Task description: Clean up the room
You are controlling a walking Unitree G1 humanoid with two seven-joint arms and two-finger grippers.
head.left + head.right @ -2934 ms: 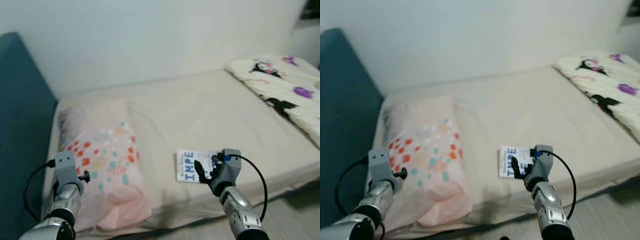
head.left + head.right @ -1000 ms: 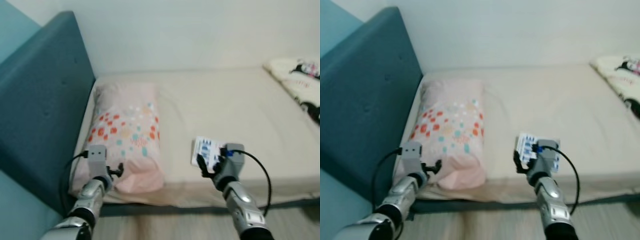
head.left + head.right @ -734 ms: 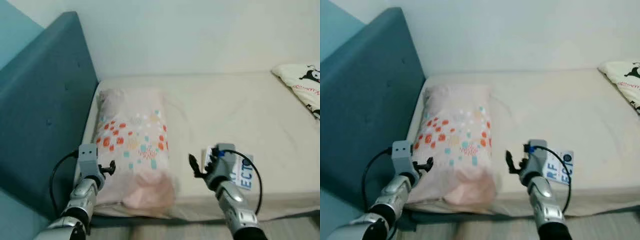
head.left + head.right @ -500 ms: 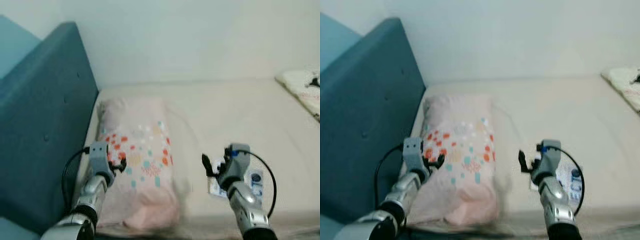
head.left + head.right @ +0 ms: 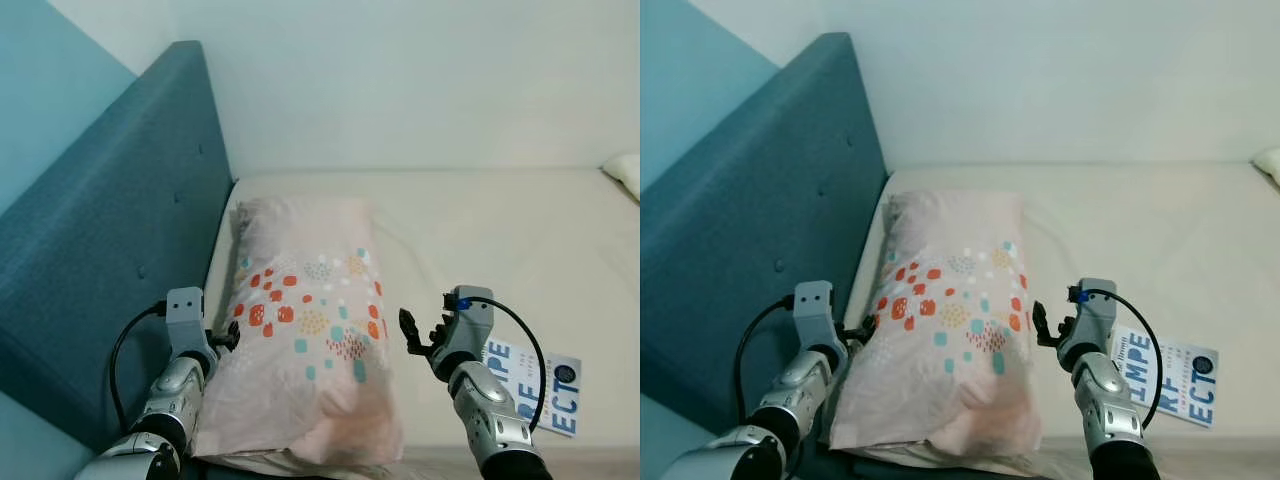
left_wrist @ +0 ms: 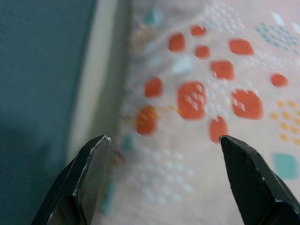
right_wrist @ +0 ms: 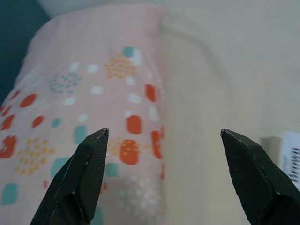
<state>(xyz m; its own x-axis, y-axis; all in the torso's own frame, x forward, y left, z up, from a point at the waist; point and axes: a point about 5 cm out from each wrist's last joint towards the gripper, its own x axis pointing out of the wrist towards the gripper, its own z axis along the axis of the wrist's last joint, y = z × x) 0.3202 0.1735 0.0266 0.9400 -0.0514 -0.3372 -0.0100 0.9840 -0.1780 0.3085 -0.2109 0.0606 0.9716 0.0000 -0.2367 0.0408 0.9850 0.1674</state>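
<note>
A pink pillow (image 5: 305, 330) printed with red, orange and teal dots lies lengthwise on the beige bed (image 5: 470, 230), up against the teal headboard (image 5: 110, 270). My left gripper (image 5: 226, 339) is open at the pillow's left edge, close to the gap by the headboard. In the left wrist view the dotted fabric (image 6: 197, 93) lies between its spread fingers. My right gripper (image 5: 420, 335) is open beside the pillow's right edge, with nothing in it. A white booklet (image 5: 535, 375) with blue letters lies flat on the bed just right of that gripper.
The headboard rises along the left of the bed and a pale wall (image 5: 420, 80) closes off the far side. A corner of a white patterned quilt (image 5: 625, 165) shows at the far right. Bare mattress stretches to the right of the pillow.
The camera has swung left toward the headboard, so the pillow sits in the middle of the view. The booklet, earlier under my right gripper, now lies to its right. Both grippers stay open.
</note>
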